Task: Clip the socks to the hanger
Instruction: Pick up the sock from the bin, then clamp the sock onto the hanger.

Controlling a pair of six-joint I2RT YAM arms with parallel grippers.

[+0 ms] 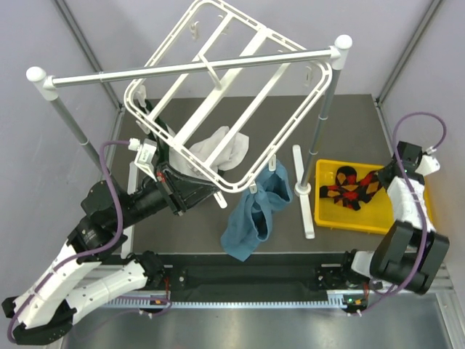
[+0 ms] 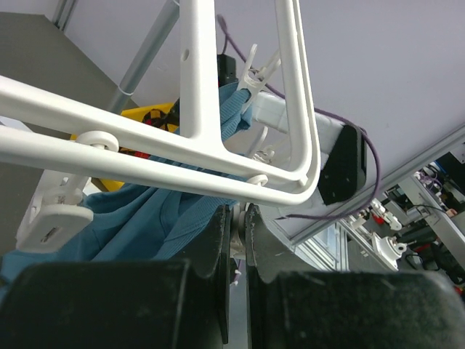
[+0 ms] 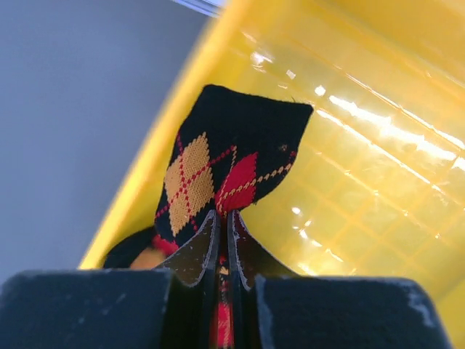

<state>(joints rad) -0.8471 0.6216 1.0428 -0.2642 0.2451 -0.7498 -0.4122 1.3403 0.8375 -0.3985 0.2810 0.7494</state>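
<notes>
Two black argyle socks (image 1: 352, 187) lie in a yellow bin (image 1: 328, 217) at the right. My right gripper (image 1: 381, 178) reaches into the bin and is shut on one sock; in the right wrist view its patterned fabric (image 3: 218, 153) fans out past the gripper (image 3: 224, 218). The white hanger (image 1: 218, 94) hangs tilted from a rail. My left gripper (image 1: 161, 169) sits at the hanger's lower left edge. In the left wrist view the left gripper (image 2: 238, 214) is shut on a small white clip just under the hanger frame (image 2: 200, 73).
A silver rail (image 1: 189, 69) with white ball ends spans two posts. A teal cloth (image 1: 254, 211) hangs clipped from the hanger's near corner, and a white cloth (image 1: 221, 149) hangs behind it. The rack's white foot (image 1: 301, 189) lies beside the bin.
</notes>
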